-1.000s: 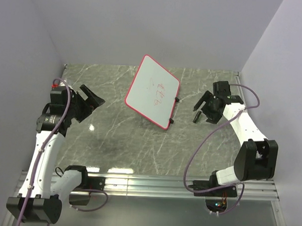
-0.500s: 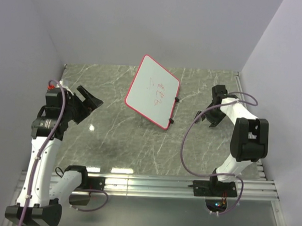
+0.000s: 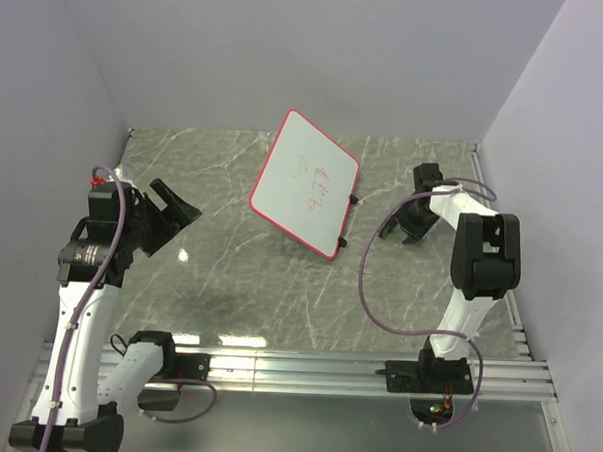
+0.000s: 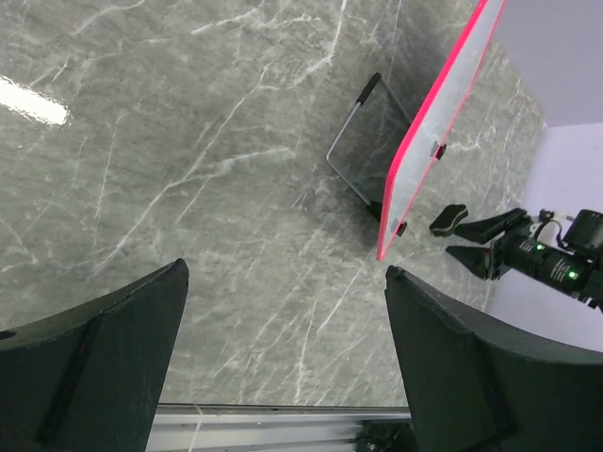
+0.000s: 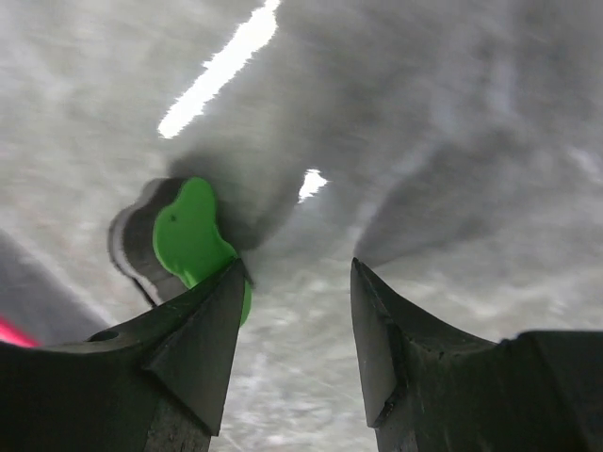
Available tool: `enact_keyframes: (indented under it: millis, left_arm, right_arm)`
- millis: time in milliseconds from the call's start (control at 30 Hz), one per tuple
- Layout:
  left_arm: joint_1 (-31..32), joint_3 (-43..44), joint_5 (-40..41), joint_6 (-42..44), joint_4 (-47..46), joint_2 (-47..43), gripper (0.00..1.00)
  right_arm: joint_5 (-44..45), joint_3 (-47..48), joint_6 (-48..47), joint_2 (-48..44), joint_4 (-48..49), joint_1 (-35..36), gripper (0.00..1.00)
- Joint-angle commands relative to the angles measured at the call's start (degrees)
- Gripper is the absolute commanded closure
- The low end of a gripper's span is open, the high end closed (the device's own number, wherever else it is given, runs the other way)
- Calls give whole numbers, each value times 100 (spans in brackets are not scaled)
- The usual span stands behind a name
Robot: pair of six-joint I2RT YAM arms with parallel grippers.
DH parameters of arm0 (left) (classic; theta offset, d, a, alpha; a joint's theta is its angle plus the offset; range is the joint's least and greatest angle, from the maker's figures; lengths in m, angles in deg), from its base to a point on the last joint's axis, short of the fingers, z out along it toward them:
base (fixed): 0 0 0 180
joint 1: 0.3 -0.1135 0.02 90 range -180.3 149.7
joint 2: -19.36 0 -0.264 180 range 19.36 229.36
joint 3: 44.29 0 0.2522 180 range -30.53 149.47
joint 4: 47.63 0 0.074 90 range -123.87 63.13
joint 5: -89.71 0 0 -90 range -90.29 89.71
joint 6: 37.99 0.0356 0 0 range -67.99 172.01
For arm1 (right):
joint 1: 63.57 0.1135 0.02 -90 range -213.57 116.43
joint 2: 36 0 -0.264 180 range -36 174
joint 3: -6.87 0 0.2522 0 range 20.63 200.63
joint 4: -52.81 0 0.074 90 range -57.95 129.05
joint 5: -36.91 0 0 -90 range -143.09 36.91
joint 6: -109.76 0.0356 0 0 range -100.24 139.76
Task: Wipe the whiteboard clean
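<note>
Whiteboard [image 3: 299, 176]: white face, red-pink rim, red scribbles [image 3: 320, 187]. Table [image 3: 239, 283]: grey-green marble pattern, pale veins. Eraser [image 5: 193, 240]: bright green. Arms [image 3: 83, 317]: white shells, black joints. Cables [image 3: 362, 274]: purple. Walls [image 3: 289, 45]: pale lilac.

The whiteboard [image 3: 301, 181] stands tilted — red scribbles [image 3: 320, 188] on it.

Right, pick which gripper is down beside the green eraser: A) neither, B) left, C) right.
C: the right wrist view shows the green eraser lying right next to one finger of the open right gripper.
</note>
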Motion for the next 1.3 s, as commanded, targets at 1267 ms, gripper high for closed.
enact_keyframes:
  millis: [1267]
  left_arm:
    - [-16, 239, 73, 498, 233, -11, 8]
  right_arm:
    - [616, 1817, 280, 989, -462, 883, 43]
